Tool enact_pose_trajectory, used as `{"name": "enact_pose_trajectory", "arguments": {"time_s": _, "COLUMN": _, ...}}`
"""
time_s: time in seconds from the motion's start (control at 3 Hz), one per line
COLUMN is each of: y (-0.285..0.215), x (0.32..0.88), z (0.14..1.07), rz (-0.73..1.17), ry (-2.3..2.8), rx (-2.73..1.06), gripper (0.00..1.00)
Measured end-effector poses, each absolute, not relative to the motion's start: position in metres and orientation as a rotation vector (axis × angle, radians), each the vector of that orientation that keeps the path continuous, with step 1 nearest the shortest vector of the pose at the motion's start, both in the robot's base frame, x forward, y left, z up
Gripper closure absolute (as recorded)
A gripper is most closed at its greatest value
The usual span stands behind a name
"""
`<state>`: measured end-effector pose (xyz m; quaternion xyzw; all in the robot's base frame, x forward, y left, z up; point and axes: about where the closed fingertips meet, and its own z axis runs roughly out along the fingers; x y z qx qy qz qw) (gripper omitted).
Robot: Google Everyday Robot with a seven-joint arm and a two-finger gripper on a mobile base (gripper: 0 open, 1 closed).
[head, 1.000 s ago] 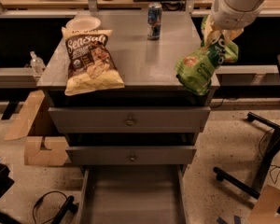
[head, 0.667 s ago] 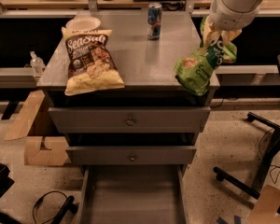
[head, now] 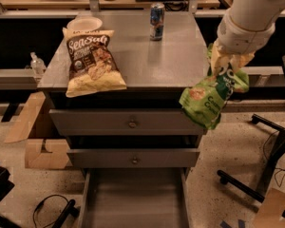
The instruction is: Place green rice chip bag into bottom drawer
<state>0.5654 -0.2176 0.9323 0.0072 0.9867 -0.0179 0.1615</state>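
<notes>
The bottom drawer [head: 133, 201] is seen pulled out nearest the camera, its flat grey floor bare. Above it, the two knobbed drawers [head: 132, 123] are kept closed. The green bag [head: 210, 101] is held by its top edge in the gripper [head: 226, 69], whose fingers are clenched on it. Compared with a second ago, bag and gripper have been carried lower and off the cabinet top [head: 171, 56]. The bag is now hung clear of the front right corner, beside the top drawer's right end. The lift is therefore judged done, and a further descent towards the open drawer is still required. Farther back, a yellow chip bag [head: 92, 63], a plate [head: 84, 23] and a can [head: 156, 14] are left on the top.
</notes>
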Motion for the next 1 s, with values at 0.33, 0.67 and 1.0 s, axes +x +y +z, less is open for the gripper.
{"name": "enact_pose_trajectory", "arguments": {"time_s": 0.33, "y": -0.213, "x": 0.511, "z": 0.918, "rz": 0.004, "ry": 2.874, "rx": 0.083, "gripper": 1.0}}
{"name": "enact_pose_trajectory", "arguments": {"time_s": 0.67, "y": -0.212, "x": 0.471, "z": 0.87, "rz": 0.231, "ry": 2.897, "rx": 0.246, "gripper": 1.0}}
{"name": "enact_pose_trajectory", "arguments": {"time_s": 1.0, "y": -0.213, "x": 0.455, "z": 0.815, "rz": 0.482, "ry": 2.867, "rx": 0.445, "gripper": 1.0}}
